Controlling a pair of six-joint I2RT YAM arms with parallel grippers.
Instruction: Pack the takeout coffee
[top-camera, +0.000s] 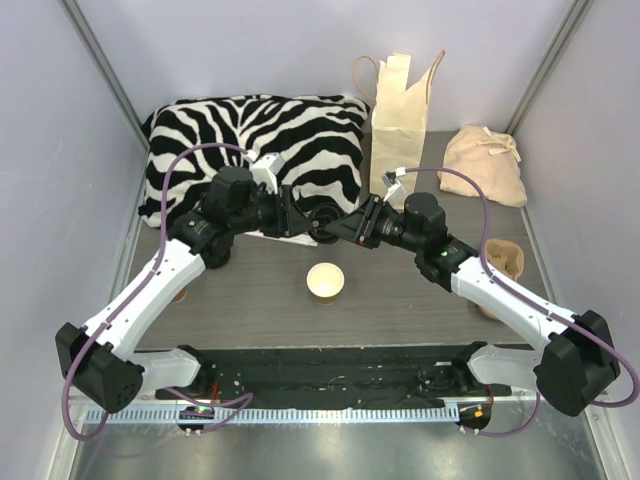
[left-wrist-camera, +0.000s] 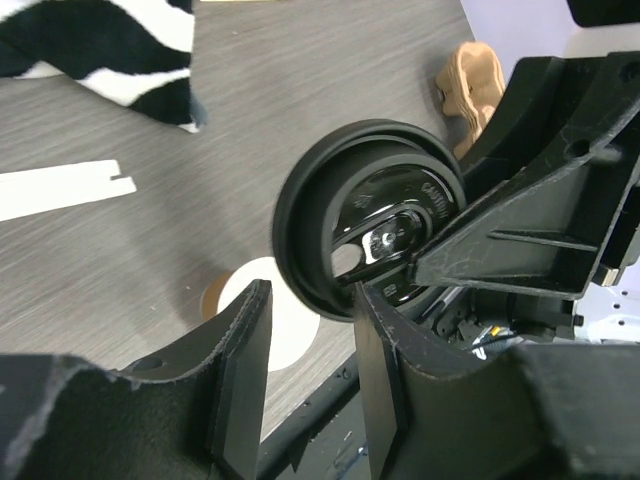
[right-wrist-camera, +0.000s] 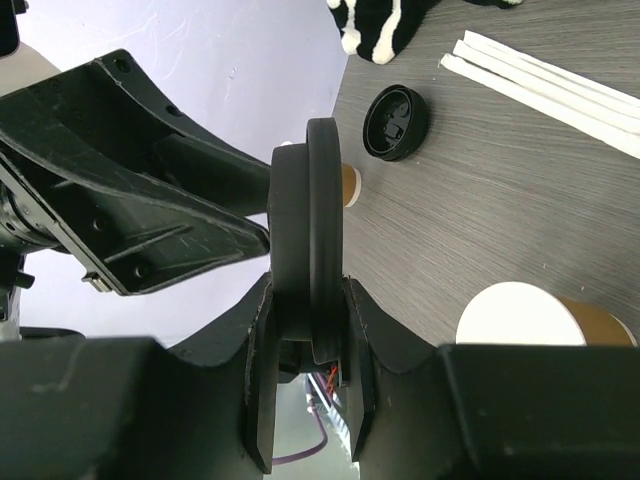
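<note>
The right claw (right-wrist-camera: 306, 290) is clenched on a black lid (right-wrist-camera: 310, 200). It holds the lid by the rim, standing on its edge between the two fingers. The left claw (left-wrist-camera: 313, 295) is just in front of it, released, with a clear gap between its fingers. The lower rim of the lid is at the mouth of this gap, but I see no firm grasp there. I cannot tell if one finger touches the lid.

The takeout coffee (top-camera: 325, 281) stands upright on the desk (top-camera: 400, 300), its mouth open upward with nothing covering it. From the place where the two claws meet, it lies below and a little toward the arm bases. In the left wrist view it shows through the gap between the left fingers, so it is almost directly under that claw. Both claws are about equally near to it, and neither touches it.

The relation which matters, in my judgement, is the axis. The long axis of the cup is vertical, while the lid is held with its face turned sideways, so its axis is about horizontal. Before the lid can sit on the cup, it must be turned flat and brought down over the mouth. The right claw has the lid, so it looks the natural one for this move.

The paper bag (top-camera: 400, 120) stands beyond the claws on the far side, well apart from the cup.
</note>
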